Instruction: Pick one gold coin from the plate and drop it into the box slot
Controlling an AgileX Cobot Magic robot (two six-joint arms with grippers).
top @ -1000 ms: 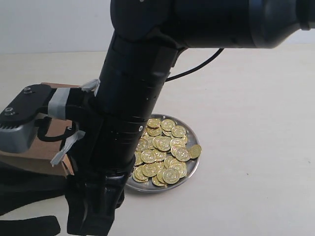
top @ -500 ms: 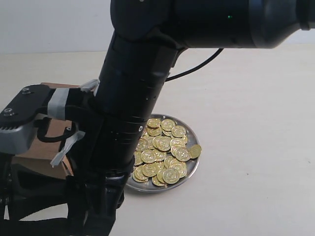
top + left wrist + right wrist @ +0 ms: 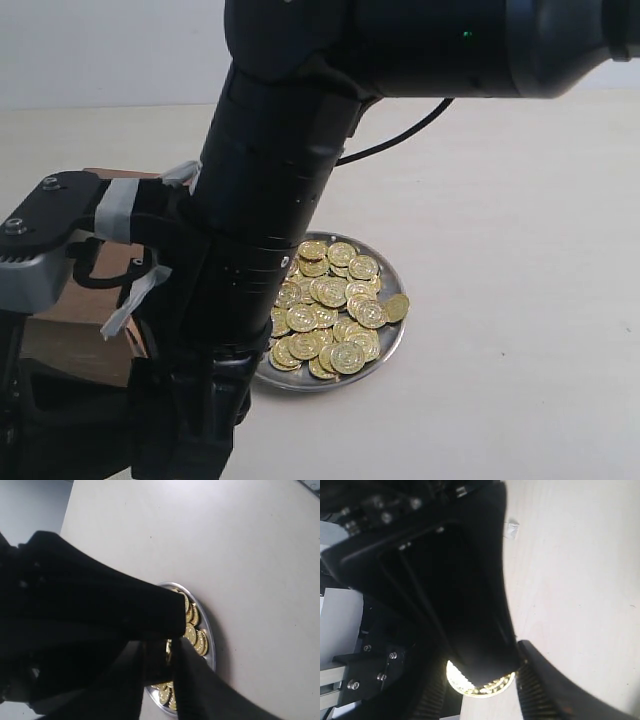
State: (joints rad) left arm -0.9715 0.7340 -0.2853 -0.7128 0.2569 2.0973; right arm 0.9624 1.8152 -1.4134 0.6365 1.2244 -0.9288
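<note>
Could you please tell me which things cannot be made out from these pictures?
- Slot: in no view; in the exterior view the near arm covers most of the box.
- Left gripper: in the left wrist view its dark fingers hide part of the plate; a grip on a coin is unclear.
- Right gripper: in the right wrist view a dark shape leaves only a gold sliver; open or shut is unclear.

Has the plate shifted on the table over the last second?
No. The plate keeps its place beside the box; the gap between its rim and the box is as before.
</note>
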